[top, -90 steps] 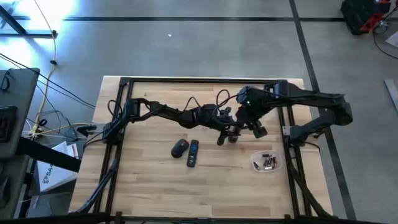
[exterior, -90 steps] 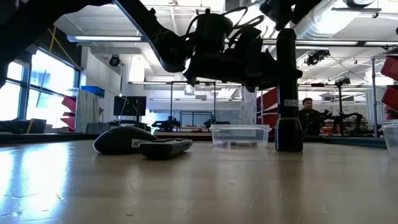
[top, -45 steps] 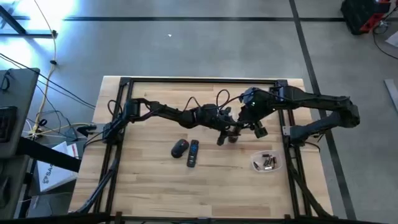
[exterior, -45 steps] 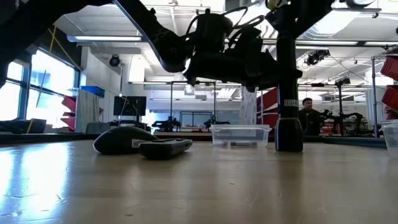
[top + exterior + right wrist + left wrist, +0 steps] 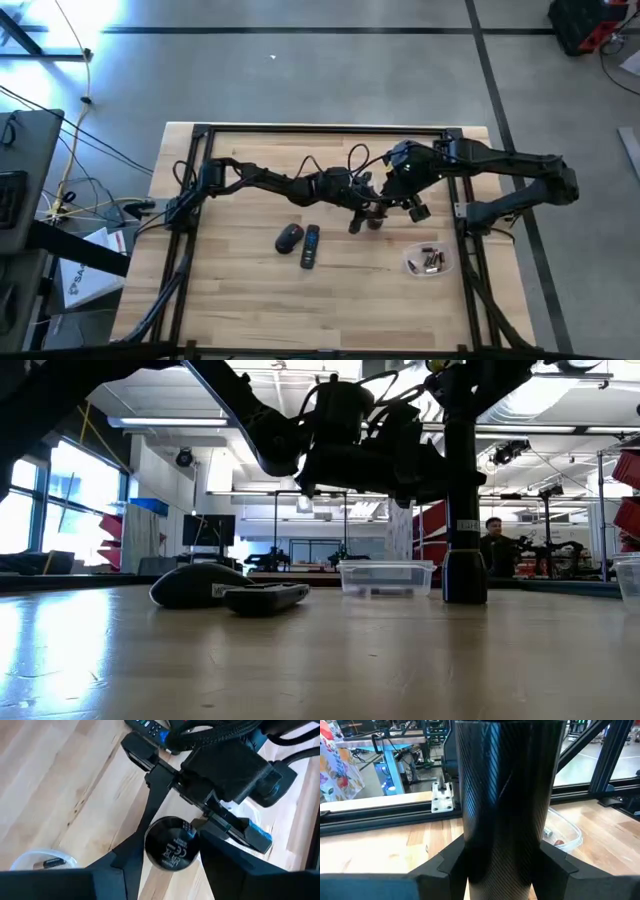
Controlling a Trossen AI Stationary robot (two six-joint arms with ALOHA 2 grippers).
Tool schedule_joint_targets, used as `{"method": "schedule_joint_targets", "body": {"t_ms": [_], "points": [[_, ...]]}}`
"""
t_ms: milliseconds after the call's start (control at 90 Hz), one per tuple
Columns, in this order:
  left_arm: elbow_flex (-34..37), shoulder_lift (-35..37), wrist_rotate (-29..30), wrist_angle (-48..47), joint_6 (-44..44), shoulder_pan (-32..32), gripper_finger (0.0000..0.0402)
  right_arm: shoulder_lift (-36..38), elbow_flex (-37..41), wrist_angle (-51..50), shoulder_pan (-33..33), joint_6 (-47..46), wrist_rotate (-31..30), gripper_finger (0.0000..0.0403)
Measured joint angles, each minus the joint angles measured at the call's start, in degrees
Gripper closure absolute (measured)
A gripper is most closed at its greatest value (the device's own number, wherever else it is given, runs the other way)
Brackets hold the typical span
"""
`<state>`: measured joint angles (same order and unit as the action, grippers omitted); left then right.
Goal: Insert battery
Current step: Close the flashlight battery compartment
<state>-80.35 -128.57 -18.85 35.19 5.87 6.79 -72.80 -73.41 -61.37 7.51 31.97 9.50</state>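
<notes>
A black ribbed cylinder [image 5: 465, 510] stands upright on the table, right of middle. My left gripper [image 5: 502, 865] is shut around its body; in the high view it [image 5: 366, 214] reaches in from the left. My right gripper [image 5: 171, 862] hangs over the cylinder, pointing down, shut on its round printed top end [image 5: 171, 849]. Batteries lie in a clear round dish [image 5: 427, 261] near the right edge; one battery [image 5: 52, 862] shows in the right wrist view. My left gripper pinches the cylinder's body [image 5: 505, 820] between its two fingers [image 5: 447, 865], level from the table's left, across its length. The cylinder stands upright, its lower end [image 5: 465, 588] on the table. My right gripper has the cylinder's top end [image 5: 150, 851] between its two fingers [image 5: 132, 852], coming from above and pointing down. One finger lies at each side of the round end.
A black mouse [image 5: 289, 237] and a dark remote [image 5: 311, 246] lie side by side left of the cylinder. In the low view the dish [image 5: 387, 576] stands just beyond them. A black frame [image 5: 320, 130] rims the table. A person [image 5: 492, 545] sits far back in the room.
My right gripper has come down over the cylinder's top during the first half second, its arm stretching out, then kept still. The left gripper and the cylinder have stayed put.
</notes>
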Motion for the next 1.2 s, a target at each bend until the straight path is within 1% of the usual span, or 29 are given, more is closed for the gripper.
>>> {"method": "schedule_joint_targets", "body": {"t_ms": [333,511,578,744,867,1200], "points": [[0.0,0.0,0.0,0.0,0.0,0.0,0.0255,-2.6,-0.1,-1.8,0.0,0.0,-0.4,0.0246],[0.0,0.0,0.0,0.0,-0.1,0.0,0.0255,-2.7,-0.1,-3.1,0.0,-0.2,-1.5,0.0246],[0.0,0.0,0.1,0.0,-0.1,0.0,0.0255,-2.7,-1.0,-4.8,0.0,-0.4,-2.2,0.0246],[0.0,0.0,0.3,0.0,0.0,0.0,0.0255,-3.1,-3.4,-5.9,0.0,-0.5,-2.5,0.0246],[0.0,0.0,0.3,0.0,0.1,0.0,0.0255,-3.1,-3.8,-6.0,0.0,-0.5,-2.5,0.0246],[0.0,0.0,0.4,0.0,0.2,0.0,0.0255,-6.6,-3.8,-6.5,-0.1,0.0,-2.1,0.0246]]}}
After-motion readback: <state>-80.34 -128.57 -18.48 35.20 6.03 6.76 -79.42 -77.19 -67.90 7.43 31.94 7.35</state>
